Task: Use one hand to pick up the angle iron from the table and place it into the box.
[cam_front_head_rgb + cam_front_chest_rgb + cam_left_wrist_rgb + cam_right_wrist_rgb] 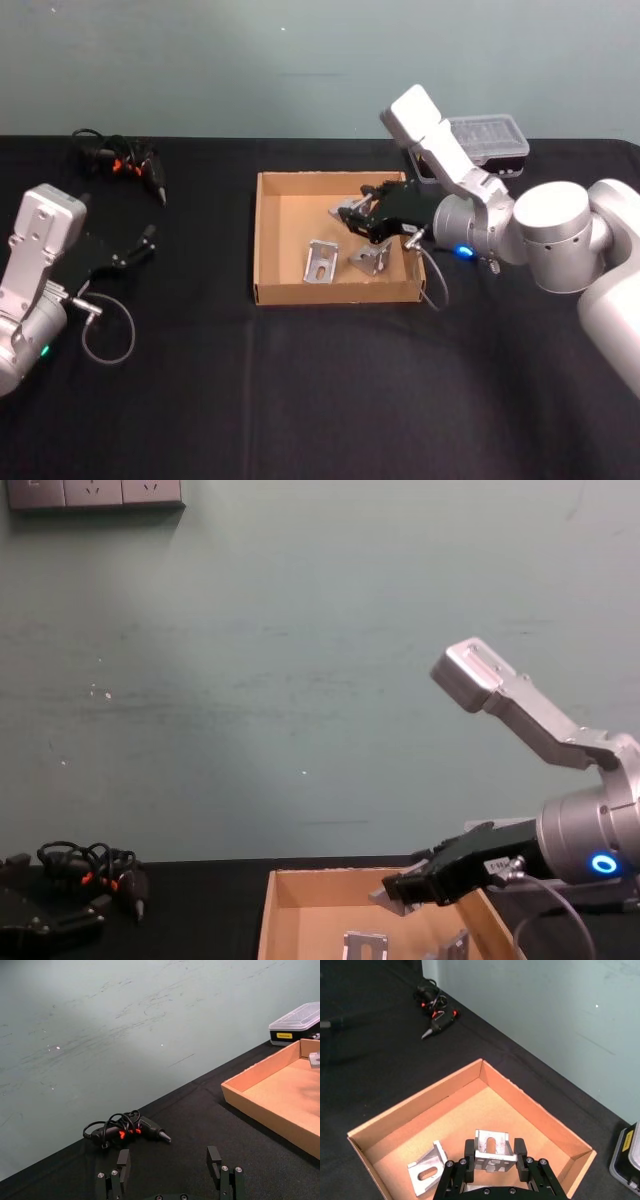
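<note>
Cables, a black tangle with orange marks (118, 162), sit near the far left edge of the flat matte black table (320, 400); in front of them, by the left edge, your left gripper (170, 1172) hangs parked above the tabletop with its black claws spread and nothing between them. Move your eye to the middle and you find the wide, shallow brown cardboard box (268, 235), where two silver angle irons (320, 262) and (372, 258) already lie on the floor toward its near side. Above the right side, your right gripper (495, 1157), black-clawed on a silver-grey arm, pinches a third silver slotted angle iron (491, 1146), held clear of the cardboard floor. Behind the arm, at the far right edge, stands a small black case with a clear plastic lid (490, 140). The carry looks finished; what remains, by this view, is for you to lower, release and pull the arm back.
</note>
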Robot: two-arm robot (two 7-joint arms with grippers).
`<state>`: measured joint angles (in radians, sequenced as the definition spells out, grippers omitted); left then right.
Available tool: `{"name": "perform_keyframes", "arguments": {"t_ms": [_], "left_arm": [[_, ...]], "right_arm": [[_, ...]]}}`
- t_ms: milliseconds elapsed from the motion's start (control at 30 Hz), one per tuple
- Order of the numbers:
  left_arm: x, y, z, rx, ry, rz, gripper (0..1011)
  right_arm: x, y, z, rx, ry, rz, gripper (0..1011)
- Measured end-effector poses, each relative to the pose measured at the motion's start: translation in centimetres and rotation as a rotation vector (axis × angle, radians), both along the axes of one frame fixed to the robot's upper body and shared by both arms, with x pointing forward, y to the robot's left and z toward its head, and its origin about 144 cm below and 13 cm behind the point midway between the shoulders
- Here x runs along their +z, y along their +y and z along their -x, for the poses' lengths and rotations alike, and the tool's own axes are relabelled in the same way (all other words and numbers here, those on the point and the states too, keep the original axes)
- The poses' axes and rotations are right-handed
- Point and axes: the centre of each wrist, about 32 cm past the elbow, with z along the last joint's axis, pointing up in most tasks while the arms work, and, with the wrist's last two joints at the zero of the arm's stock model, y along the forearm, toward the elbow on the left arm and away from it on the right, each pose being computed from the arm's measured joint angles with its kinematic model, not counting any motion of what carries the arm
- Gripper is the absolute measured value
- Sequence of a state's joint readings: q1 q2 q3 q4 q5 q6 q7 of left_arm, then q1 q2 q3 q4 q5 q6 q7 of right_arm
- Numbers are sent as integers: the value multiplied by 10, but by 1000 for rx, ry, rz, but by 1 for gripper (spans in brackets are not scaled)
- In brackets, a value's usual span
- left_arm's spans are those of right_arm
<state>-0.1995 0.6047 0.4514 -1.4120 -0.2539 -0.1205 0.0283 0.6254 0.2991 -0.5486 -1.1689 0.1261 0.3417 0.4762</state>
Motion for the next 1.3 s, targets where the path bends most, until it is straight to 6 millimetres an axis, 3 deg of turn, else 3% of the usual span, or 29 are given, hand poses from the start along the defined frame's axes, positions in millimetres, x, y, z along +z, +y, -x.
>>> {"name": "perform_keyframes", "arguments": {"t_ms": [500, 1033, 1300], "left_arm": [[0, 0, 0, 0, 0, 0, 1000], [0, 0, 0, 0, 0, 0, 1000], [0, 0, 0, 0, 0, 0, 1000]], "right_arm": [[-10, -1, -7, 0, 23, 27, 478], [-10, -8, -4, -24, -8, 1, 959], [-8, -9, -2, -32, -26, -4, 1002]]}}
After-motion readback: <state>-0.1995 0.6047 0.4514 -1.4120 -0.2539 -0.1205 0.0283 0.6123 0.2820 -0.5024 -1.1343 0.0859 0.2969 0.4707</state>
